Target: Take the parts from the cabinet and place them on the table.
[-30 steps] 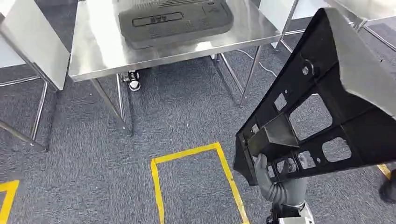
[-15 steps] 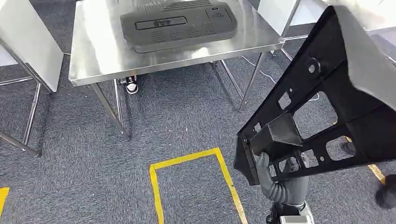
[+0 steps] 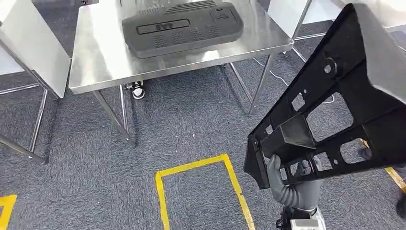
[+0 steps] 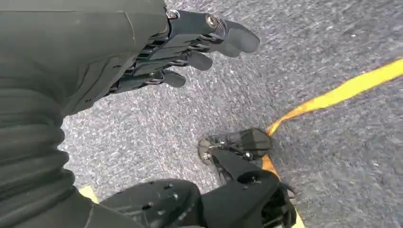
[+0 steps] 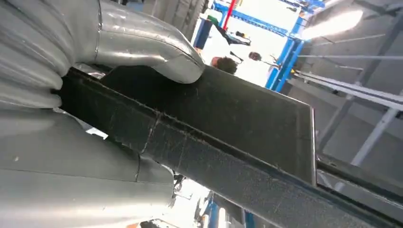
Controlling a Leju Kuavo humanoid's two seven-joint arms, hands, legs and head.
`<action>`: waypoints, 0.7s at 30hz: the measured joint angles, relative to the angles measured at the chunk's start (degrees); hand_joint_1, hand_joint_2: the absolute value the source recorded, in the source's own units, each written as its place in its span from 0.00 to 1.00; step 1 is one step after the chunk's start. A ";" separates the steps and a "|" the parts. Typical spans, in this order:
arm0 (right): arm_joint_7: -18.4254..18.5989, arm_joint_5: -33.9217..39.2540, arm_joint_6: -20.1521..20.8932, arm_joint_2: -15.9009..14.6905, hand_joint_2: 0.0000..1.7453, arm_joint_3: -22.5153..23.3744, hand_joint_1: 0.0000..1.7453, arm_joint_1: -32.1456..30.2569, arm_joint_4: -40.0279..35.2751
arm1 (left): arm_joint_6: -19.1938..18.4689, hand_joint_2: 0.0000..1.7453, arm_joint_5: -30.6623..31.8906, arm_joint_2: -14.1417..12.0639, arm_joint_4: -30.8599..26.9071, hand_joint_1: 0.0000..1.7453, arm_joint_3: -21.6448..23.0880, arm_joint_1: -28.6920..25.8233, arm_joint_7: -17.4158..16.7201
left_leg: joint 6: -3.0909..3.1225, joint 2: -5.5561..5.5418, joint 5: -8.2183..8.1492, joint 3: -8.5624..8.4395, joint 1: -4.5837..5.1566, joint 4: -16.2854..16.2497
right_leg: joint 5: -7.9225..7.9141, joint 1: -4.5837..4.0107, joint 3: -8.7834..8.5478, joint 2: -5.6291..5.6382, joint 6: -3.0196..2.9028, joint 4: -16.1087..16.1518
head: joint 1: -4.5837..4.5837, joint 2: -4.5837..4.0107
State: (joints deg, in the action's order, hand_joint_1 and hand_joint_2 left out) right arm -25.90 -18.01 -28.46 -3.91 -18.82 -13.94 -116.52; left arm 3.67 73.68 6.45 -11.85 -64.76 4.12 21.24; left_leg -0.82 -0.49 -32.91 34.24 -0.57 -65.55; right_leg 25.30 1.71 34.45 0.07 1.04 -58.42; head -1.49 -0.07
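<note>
My right hand grips the lower end of a large black plastic frame part with cut-out windows, held up at the right of the head view. In the right wrist view my thumb clamps over the frame's dark edge. A flat dark grey panel part lies on the steel table ahead. My left hand hangs over the carpet with its fingers apart and nothing in it.
A yellow tape rectangle marks the grey carpet in front of me. Another steel table stands at the left and one more at the back right. A person's shoe shows under the table.
The whole view has shifted slightly as I move; the table with the grey panel sits a little nearer. The frame stays in my right hand.
</note>
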 joint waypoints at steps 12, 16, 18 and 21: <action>0.02 -0.02 0.24 0.22 1.00 0.00 1.00 -0.03 0.04 | -0.04 1.00 0.07 0.00 0.04 0.00 0.06 -0.07 -0.07 | 1.06 -0.02 5.72 0.21 -0.08 5.22 | 2.14 -0.45 -2.74 0.52 1.57 0.41 | -0.11 0.00; 0.00 -0.02 0.24 0.28 1.00 0.07 1.00 -0.01 0.02 | 0.00 1.00 0.07 -0.02 0.02 0.00 0.15 -0.05 -0.04 | 2.42 0.02 5.83 -0.29 -0.58 5.74 | 6.45 -0.52 2.94 0.37 1.29 -10.01 | 0.31 0.00; 0.00 -0.02 0.24 0.28 1.00 0.07 1.00 -0.05 0.04 | -0.02 1.00 0.07 -0.02 0.02 0.00 0.33 -0.07 -0.07 | 2.70 0.00 5.55 -0.37 -0.47 5.73 | 8.46 -0.51 8.04 0.37 1.37 -18.29 | 0.31 0.00; 0.00 0.00 0.24 0.28 1.00 0.09 1.00 -0.05 0.04 | -0.02 1.00 0.07 0.02 0.02 0.00 0.37 -0.10 -0.07 | 2.44 -0.18 4.97 -1.14 -0.56 5.73 | 3.89 -0.48 6.07 0.31 2.97 -11.36 | 0.31 0.00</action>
State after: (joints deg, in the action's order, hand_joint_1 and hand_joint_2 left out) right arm -25.90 -18.01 -28.22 -3.63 -18.73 -13.98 -116.48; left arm 3.65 73.75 6.47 -11.82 -64.39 4.03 21.18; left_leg 1.62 -0.67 -27.94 33.10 -1.13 -59.82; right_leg 29.19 1.23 40.52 0.38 4.01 -69.78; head -1.18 -0.07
